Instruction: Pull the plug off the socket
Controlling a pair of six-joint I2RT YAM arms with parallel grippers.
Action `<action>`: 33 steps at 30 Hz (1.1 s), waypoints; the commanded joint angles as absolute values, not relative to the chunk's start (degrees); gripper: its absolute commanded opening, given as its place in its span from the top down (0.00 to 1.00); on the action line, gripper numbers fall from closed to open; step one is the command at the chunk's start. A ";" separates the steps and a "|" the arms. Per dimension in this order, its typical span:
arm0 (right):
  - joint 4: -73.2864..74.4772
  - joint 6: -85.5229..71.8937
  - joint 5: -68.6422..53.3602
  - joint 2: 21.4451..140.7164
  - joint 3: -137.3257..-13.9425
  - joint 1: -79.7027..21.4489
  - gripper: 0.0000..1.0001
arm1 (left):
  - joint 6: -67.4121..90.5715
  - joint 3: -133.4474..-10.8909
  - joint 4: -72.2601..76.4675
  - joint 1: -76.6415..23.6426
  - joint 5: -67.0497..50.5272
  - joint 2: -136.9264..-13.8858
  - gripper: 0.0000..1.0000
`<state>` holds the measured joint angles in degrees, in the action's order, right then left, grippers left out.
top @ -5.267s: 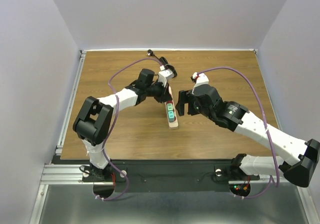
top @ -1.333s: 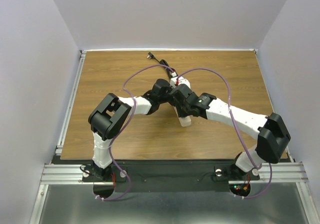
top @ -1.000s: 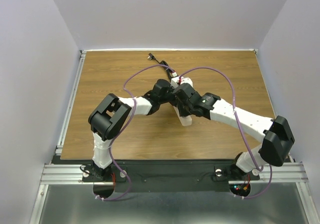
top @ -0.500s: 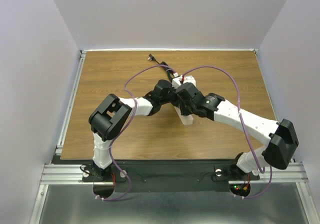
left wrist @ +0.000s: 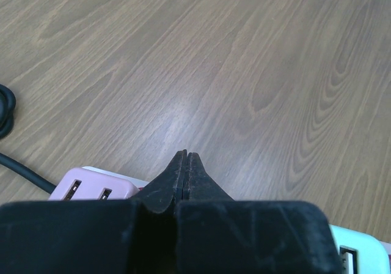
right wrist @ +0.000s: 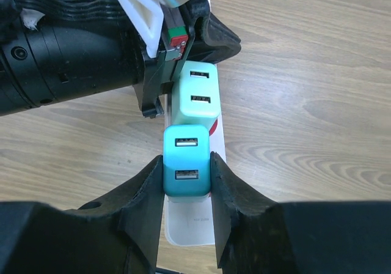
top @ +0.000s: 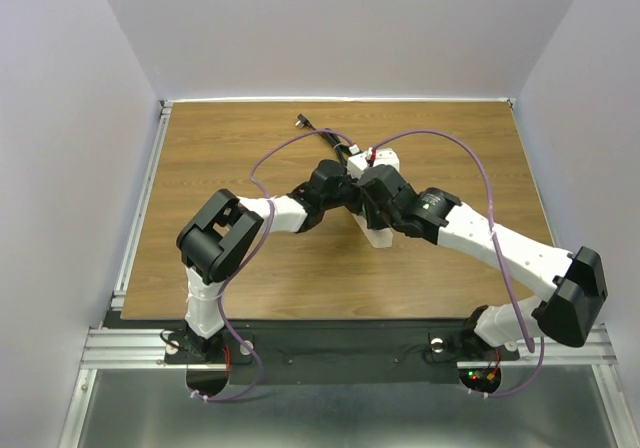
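One worry: the right claw (right wrist: 187, 171) grips the teal plug (right wrist: 186, 158), and the left claw (left wrist: 185, 161) is shut empty over the socket (right wrist: 190, 226). If it slips, the socket lifts too.

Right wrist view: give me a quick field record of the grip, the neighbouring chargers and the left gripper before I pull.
right gripper: shut on teal USB charger, one finger on each side
teal USB charger seating: cannot tell if seated or lifted
mint USB charger: next along the power strip, not gripped
pink USB charger: on the strip, shown by the left wrist view
left gripper: shut, holding nothing, low over the strip
power strip: flat on the wooden table
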<state>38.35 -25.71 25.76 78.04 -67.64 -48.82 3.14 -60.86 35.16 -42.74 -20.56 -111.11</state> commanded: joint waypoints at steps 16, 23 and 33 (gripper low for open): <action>26.54 -30.50 42.01 67.67 -72.51 -49.13 1.00 | -1.23 -55.46 12.74 -43.59 -16.70 -116.64 1.00; 27.51 -34.45 36.04 66.89 -63.40 -49.04 1.00 | -0.26 -62.03 9.24 -42.01 -14.33 -109.25 1.00; 24.71 -37.45 31.73 68.37 -51.08 -49.04 0.99 | 1.84 -66.36 7.29 -38.50 -16.26 -107.23 1.00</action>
